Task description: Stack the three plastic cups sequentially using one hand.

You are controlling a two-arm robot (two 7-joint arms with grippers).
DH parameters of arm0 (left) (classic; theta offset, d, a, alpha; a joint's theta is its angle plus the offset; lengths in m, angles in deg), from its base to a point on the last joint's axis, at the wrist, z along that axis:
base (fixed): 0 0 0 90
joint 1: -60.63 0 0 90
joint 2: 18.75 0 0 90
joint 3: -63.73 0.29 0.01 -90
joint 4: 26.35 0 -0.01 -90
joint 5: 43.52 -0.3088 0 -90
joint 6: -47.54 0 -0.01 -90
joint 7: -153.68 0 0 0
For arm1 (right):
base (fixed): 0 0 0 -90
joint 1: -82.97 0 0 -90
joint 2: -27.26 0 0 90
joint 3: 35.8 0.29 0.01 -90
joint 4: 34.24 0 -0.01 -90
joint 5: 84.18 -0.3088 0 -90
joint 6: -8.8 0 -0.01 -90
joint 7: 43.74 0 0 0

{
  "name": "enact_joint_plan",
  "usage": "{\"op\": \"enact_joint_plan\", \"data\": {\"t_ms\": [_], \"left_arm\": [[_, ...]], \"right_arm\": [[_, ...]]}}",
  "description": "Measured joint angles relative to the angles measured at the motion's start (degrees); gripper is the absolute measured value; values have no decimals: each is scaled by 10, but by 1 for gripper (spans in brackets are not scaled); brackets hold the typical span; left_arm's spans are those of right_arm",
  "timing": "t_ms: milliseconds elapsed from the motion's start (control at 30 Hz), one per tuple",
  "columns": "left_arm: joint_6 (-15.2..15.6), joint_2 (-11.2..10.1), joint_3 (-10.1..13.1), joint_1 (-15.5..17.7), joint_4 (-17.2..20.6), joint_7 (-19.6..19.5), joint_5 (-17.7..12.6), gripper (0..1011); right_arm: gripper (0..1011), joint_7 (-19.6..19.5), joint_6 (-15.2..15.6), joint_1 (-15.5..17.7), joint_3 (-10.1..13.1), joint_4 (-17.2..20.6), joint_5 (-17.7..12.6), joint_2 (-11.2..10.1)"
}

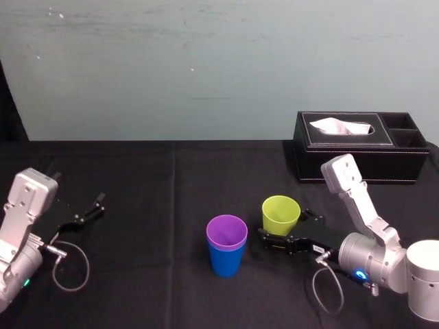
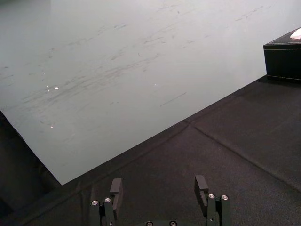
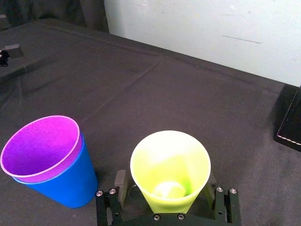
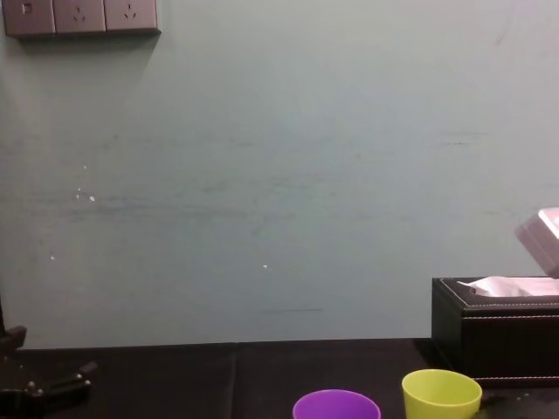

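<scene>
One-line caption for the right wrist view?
Right end effector straddles yellow-green cup beside purple cup nested in blue cup.

Soft, even light; black cloth (image 1: 137,226) swallows shadows; pale wall (image 2: 141,56) glares mildly.

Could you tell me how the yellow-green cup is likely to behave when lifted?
The yellow-green cup looks thin-walled and empty, so probably light and slightly squashy. Its smooth sides taper toward the base, where the right gripper sits around it, so it might slip under a squeeze. Narrow-based, it could tip if nudged high. The left gripper idles open at left.
</scene>
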Motion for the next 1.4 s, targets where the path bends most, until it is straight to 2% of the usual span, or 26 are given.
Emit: {"op": "enact_joint_plan", "data": {"t_ms": [1133, 1400], "left_arm": [[0, 0, 0, 0, 0, 0, 0, 1000], [0, 0, 0, 0, 0, 0, 0, 1000]], "right_arm": [[997, 4, -11, -2, 1, -14, 11, 11], [812, 4, -11, -2, 1, -14, 11, 10]]}}
